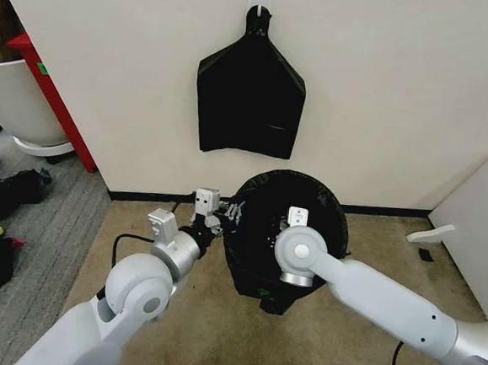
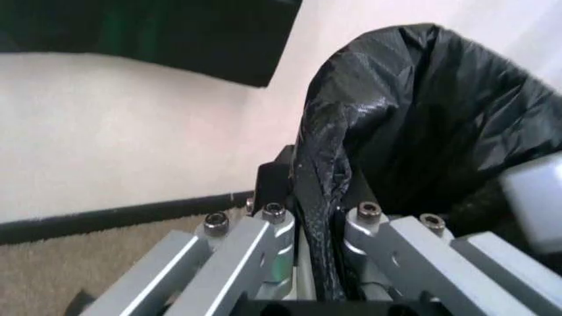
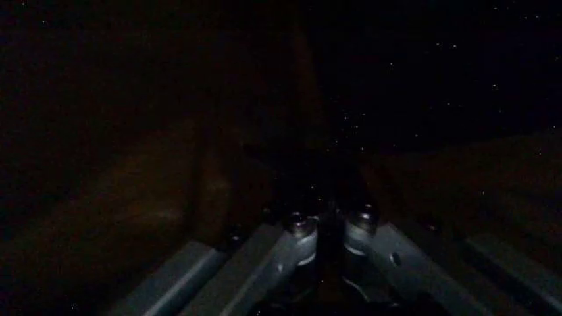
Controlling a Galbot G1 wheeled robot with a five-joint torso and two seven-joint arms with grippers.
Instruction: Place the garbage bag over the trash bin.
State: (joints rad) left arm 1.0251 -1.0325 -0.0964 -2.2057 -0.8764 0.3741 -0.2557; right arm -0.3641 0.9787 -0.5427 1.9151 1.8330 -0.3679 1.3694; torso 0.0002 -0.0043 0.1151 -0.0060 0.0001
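Note:
The garbage bag (image 1: pixel 261 235), glossy black and crinkled, hangs from my left gripper by the wall with its round mouth spread open upward. The trash bin is not under the bag. My left gripper (image 1: pixel 230 214) is at the mouth's left edge, shut on a gathered fold of the garbage bag (image 2: pixel 330 171); in the left wrist view the left gripper (image 2: pixel 309 205) has the film pinched between its fingers. My right arm reaches over the mouth, and my right gripper (image 3: pixel 323 172) is down inside the dark bag, its finger links drawn close together.
A flat bunch of black bags (image 1: pixel 251 94) hangs from a wall hook straight above. A large white planter (image 1: pixel 14 101) and a red post (image 1: pixel 58 100) stand to the left, with dark clutter on the grey floor. A white panel (image 1: pixel 477 222) leans at the right.

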